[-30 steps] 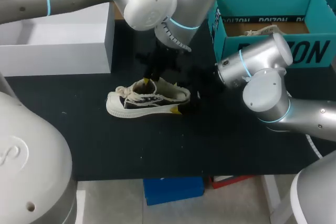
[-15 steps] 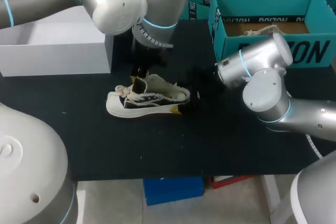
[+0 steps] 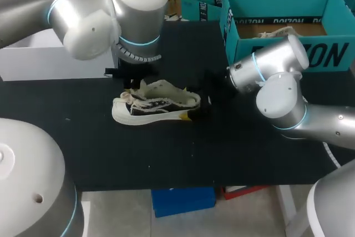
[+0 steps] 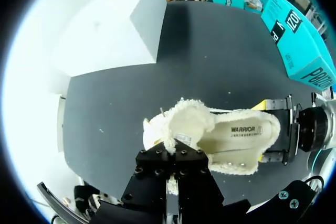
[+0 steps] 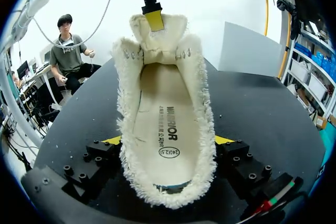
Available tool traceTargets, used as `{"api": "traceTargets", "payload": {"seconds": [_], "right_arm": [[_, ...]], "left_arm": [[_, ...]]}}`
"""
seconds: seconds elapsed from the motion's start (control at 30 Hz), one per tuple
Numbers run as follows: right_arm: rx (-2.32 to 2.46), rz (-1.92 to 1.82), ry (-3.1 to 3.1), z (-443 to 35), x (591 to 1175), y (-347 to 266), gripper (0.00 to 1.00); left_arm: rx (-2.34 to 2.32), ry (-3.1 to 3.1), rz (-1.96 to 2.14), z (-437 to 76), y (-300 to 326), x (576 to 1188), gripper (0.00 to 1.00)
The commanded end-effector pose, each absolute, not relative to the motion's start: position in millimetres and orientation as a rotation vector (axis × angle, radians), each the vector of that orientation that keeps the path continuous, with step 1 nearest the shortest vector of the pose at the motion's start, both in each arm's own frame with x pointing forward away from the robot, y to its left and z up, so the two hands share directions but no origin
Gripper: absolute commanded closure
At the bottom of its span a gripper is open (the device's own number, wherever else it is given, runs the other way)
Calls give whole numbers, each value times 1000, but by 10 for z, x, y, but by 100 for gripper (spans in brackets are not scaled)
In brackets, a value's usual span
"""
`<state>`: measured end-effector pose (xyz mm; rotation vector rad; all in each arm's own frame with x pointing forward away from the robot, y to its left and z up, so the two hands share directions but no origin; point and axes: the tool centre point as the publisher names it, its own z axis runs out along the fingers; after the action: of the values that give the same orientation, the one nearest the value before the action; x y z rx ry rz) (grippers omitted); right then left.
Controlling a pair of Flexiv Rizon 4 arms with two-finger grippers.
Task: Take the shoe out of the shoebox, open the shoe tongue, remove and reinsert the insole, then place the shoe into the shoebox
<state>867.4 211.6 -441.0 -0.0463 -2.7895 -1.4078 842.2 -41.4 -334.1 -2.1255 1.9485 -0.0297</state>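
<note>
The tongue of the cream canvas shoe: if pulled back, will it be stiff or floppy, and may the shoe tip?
The cream fabric tongue is probably floppy: it curls where the left gripper pinches it. The low cream canvas shoe seems unlikely to tip, because the right gripper clamps its heel from both sides. Frayed edges suggest soft, light cloth.

Left arm [image 3: 89,20] bent in from the side, left tool [image 4: 175,155] pointing down, fingers [image 4: 157,167] pinched together on the shoe tongue [image 4: 181,121], right arm [image 3: 277,101] lying low, right tool [image 5: 167,141] slanting down, fingertips [image 5: 112,140] clamping the shoe [image 5: 168,129] at both heel sides.
</note>
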Motion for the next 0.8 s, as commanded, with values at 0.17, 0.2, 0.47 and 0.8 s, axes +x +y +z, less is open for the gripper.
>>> {"api": "traceTargets", "payload": {"seconds": [0.17,0.2,0.47,0.8], "right_arm": [[-48,-1405,-2790,-4454,8700,2140,100],[-48,-1405,-2790,-4454,8700,2140,100],[-48,-1405,-2790,-4454,8700,2140,100],[-48,-1405,-2790,-4454,8700,2140,100]], "left_arm": [[-2219,2046,-276,-3540,-223,8362,100],[-2227,2046,-270,-3570,-217,8363,100],[-2244,2068,-257,-3665,-244,8399,57],[-2121,2337,-413,-3332,-337,8417,0]]}}
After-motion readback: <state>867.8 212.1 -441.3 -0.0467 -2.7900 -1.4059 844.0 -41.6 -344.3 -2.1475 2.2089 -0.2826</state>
